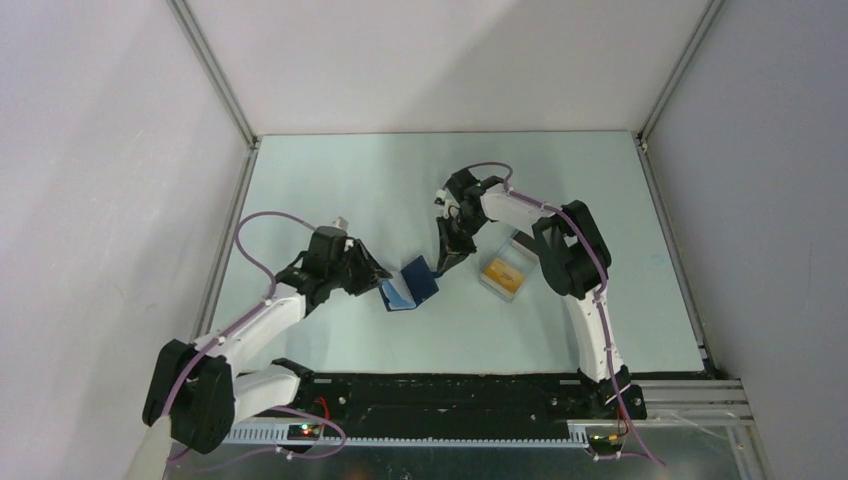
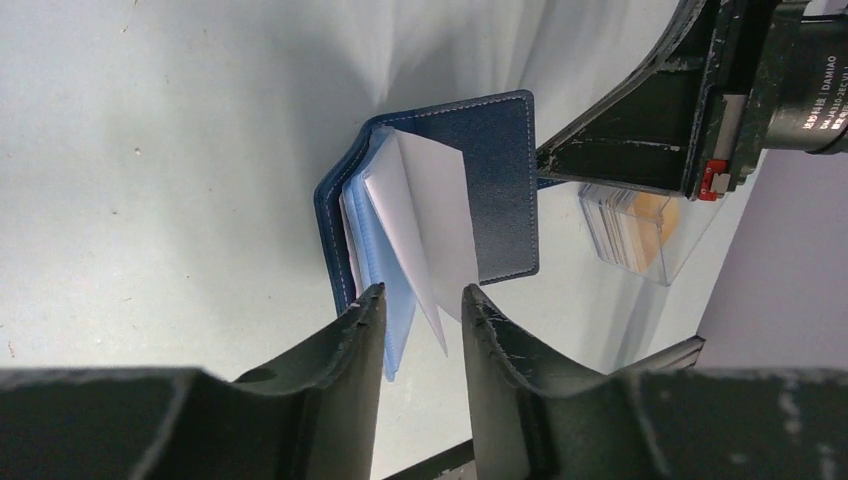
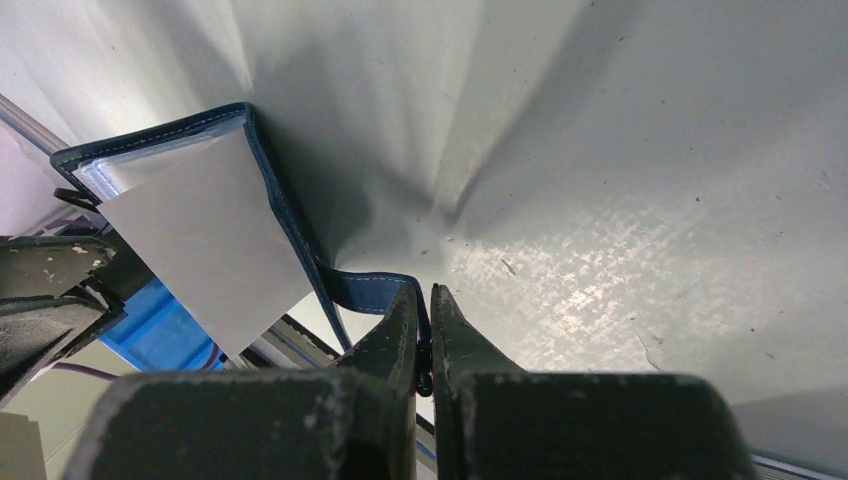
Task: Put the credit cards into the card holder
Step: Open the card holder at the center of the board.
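Navy card holder (image 1: 410, 283) stands open mid-tabletop (image 1: 350, 190), between both arms. Right pincer (image 3: 425, 300) is clamped tight on its clasp strap. Left pincer (image 2: 418, 310) is part-spread, inner sleeves between its fingers. Orange credit cards (image 1: 502, 271) sit in clear case (image 2: 690, 245), near the right arm.

Word "DAMIAO" on right arm's black motor housing (image 2: 800, 85), smaller print beside it unreadable

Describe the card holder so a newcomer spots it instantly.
On the pale table, look centre, between the left gripper and right gripper. The card holder is the open navy-blue wallet there, white and blue sleeves fanned out. Its only neighbour, the clear case to its right, is transparent with orange credit cards inside.
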Controlling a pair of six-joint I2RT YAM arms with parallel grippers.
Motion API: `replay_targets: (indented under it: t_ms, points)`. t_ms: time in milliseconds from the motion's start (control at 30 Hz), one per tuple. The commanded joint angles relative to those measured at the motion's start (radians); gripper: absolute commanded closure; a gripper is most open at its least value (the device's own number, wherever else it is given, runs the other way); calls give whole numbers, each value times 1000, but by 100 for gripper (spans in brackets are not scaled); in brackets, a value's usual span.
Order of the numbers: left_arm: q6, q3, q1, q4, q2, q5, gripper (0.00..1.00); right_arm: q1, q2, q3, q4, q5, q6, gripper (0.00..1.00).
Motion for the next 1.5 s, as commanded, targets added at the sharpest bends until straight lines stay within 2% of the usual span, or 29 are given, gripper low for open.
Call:
replay_targets:
  t_ms: [0, 100, 400, 733, 1133, 1467]
  points:
    - [-5, 7, -6, 19, -30, 4, 64, 9, 16, 40, -23, -2, -20, 100]
    - [1, 1, -6, 19, -43, 4, 76, 12, 20, 40, -23, -4, -19, 100]
    - [8, -2, -17, 20, 27, 13, 99, 9, 29, 41, -24, 1, -21, 100]
    - [-13, -37, -41, 20, 38, -16, 100, 1, 40, 36, -28, 6, -25, 100]
    - [-1, 68, -84, 29, 220, -13, 98, 6, 49, 36, -31, 13, -36, 100]
    - [-22, 96, -109, 189, 293, 50, 97, 19, 49, 40, -21, 5, -61, 97]
